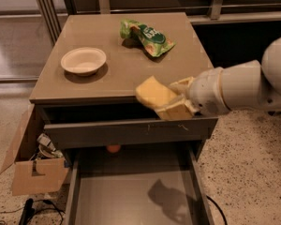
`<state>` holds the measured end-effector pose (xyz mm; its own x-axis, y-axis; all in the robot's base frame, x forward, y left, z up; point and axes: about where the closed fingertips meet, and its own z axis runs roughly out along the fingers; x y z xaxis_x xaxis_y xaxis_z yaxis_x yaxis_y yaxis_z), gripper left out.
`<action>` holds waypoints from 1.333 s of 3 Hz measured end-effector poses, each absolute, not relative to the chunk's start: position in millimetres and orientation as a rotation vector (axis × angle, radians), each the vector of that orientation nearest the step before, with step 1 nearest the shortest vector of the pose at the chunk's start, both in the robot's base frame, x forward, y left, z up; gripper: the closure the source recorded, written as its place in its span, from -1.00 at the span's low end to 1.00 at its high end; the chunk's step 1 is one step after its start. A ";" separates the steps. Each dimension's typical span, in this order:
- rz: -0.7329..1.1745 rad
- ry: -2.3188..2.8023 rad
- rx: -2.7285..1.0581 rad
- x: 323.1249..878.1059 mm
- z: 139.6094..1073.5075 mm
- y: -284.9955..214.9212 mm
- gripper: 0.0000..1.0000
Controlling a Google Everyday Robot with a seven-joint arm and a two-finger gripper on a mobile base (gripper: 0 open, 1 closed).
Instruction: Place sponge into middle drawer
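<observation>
The yellow sponge (152, 93) is held in my gripper (171, 100), which is shut on it. The sponge hangs in the air in front of the cabinet's front edge, above the open middle drawer (136, 193). That drawer is pulled out at the bottom of the view, a wide grey tray with a flat floor and thin side walls. The sponge and arm cast a shadow on the drawer floor. My white arm (243, 90) reaches in from the right.
On the cabinet top (117, 64) stand a white bowl (83, 60) at the left and a green snack bag (147, 36) at the back. An orange ball (113, 148) sits at the drawer's back. A cardboard box (35, 163) stands on the floor to the left.
</observation>
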<state>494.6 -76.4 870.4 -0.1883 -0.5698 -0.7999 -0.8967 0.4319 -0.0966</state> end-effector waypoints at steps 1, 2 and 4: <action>0.537 1.912 -1.197 436.4 832.4 -112.2 1.00; 0.537 1.910 -1.198 437.9 833.0 -109.2 1.00; 0.575 2.111 -1.151 432.5 720.2 -96.0 1.00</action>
<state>432.5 -96.0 720.2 -0.3975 -0.5651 -0.7229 -0.8536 0.5168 0.0654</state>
